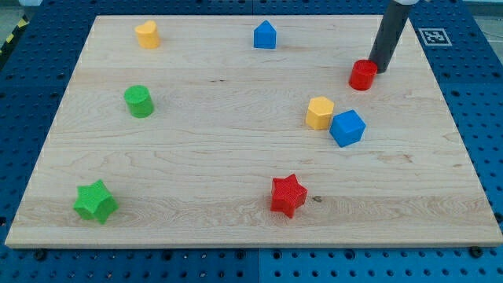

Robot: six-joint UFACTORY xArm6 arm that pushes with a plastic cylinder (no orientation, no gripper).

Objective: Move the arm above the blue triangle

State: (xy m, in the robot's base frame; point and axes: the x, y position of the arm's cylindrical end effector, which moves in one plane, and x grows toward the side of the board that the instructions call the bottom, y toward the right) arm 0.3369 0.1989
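Note:
The blue triangle block (265,35) stands near the view's top, a little right of the middle of the wooden board (220,157). My tip (383,68) is at the view's upper right, well to the right of the blue triangle and a little lower. It sits right beside the red cylinder (362,75), at that block's upper right, and seems to touch it.
A yellow block (147,34) is at the top left, a green cylinder (139,101) at the left, a green star (95,201) at the bottom left. A red star (288,195) is at bottom centre. A yellow hexagon (319,113) touches a blue cube (347,128) at the right.

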